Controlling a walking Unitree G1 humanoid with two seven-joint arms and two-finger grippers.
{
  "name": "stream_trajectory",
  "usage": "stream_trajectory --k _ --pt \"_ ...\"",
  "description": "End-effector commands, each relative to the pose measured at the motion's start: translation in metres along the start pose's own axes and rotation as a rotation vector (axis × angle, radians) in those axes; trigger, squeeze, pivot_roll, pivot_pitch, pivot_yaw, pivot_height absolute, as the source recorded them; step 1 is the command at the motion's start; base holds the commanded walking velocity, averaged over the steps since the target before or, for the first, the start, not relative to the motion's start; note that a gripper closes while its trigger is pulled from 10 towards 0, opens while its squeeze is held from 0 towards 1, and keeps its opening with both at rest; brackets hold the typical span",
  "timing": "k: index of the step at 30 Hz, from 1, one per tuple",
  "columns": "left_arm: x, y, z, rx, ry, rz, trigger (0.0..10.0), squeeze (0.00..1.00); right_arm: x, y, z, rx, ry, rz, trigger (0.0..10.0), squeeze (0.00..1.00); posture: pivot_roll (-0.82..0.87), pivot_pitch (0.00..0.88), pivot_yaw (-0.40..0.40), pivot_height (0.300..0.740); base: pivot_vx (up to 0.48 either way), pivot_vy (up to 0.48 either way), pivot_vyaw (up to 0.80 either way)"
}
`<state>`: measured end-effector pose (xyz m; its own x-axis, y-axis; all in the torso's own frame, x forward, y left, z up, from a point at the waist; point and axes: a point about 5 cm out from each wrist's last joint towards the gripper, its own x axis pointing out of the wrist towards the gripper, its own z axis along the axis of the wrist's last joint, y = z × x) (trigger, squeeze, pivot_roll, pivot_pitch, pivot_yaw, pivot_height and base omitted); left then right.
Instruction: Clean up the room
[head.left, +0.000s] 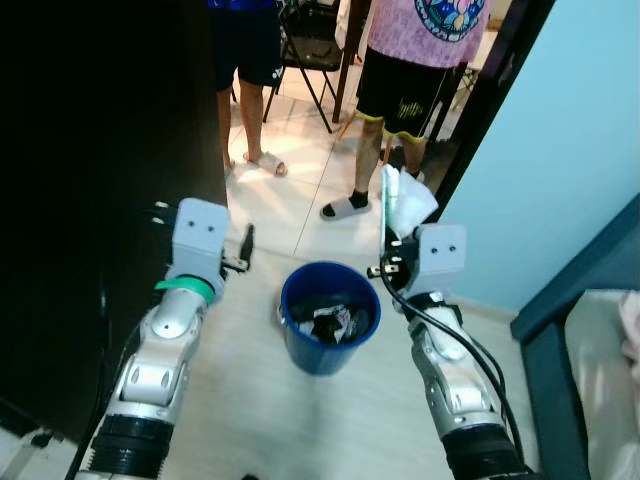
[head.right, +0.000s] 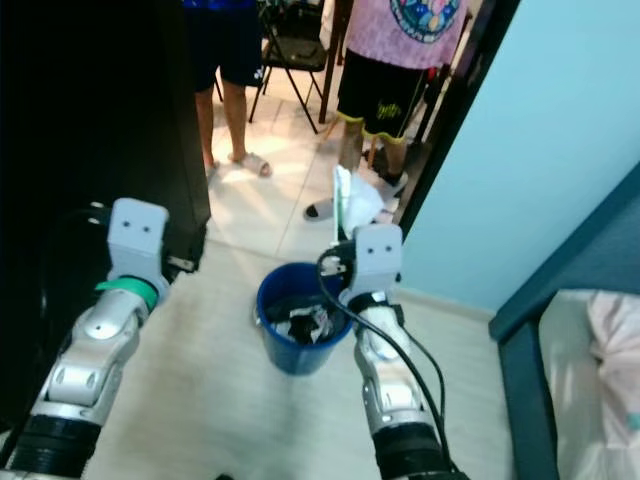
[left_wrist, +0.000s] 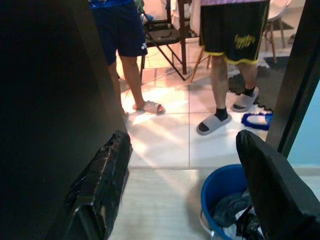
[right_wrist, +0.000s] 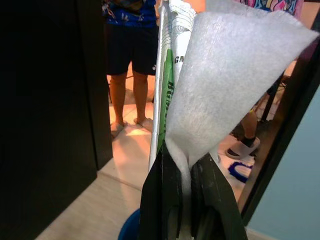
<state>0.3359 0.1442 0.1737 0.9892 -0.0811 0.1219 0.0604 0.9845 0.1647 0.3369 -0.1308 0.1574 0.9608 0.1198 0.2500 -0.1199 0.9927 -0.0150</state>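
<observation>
Blue bucket (head.left: 329, 318) on pale floor (head.left: 250, 400) — right gripper (head.left: 386, 262) pinching white wrapper (head.left: 404, 203)

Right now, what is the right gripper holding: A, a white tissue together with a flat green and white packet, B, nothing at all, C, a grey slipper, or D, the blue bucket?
A: the right gripper is clamped on a white tissue and a flat green and white packet, raised beside the blue bucket.

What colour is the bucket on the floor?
Blue. The bucket shows best in the left eye view.
</observation>
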Motion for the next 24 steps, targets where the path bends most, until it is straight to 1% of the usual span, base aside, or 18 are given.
stream_trajectory --k 1,7,19,22,24 --pt "0.0009 -0.0021 -0.0016 -0.007 0.003 -0.006 10.0 0.00 -0.0032 -0.0061 -0.0019 0.006 0.002 -0.026 10.0 0.00 0.01 0.034 -0.007 0.740 0.409 0.251 0.00" --pt "0.0012 -0.0035 -0.0018 -0.008 0.002 -0.015 10.0 0.00 -0.0053 -0.0098 -0.0032 0.000 0.006 -0.041 10.0 0.00 0.00 0.038 -0.002 0.740 0.406 0.254 0.00" --pt "0.0024 -0.0055 -0.0015 -0.010 -0.004 -0.020 10.0 0.00 -0.0060 -0.0107 -0.0030 0.002 0.005 -0.045 10.0 0.00 0.00 0.038 -0.003 0.740 0.403 0.260 0.00" --pt "0.0022 -0.0051 -0.0017 -0.010 -0.002 -0.018 10.0 0.00 -0.0060 -0.0108 -0.0040 -0.011 0.013 -0.045 10.0 0.00 0.00 0.041 -0.004 0.740 0.389 0.261 0.00" --pt "0.0022 -0.0048 -0.0021 -0.010 0.002 -0.010 10.0 0.00 -0.0063 -0.0109 -0.0044 -0.016 0.016 -0.046 10.0 0.00 0.00 0.041 -0.004 0.740 0.000 0.000 0.00"
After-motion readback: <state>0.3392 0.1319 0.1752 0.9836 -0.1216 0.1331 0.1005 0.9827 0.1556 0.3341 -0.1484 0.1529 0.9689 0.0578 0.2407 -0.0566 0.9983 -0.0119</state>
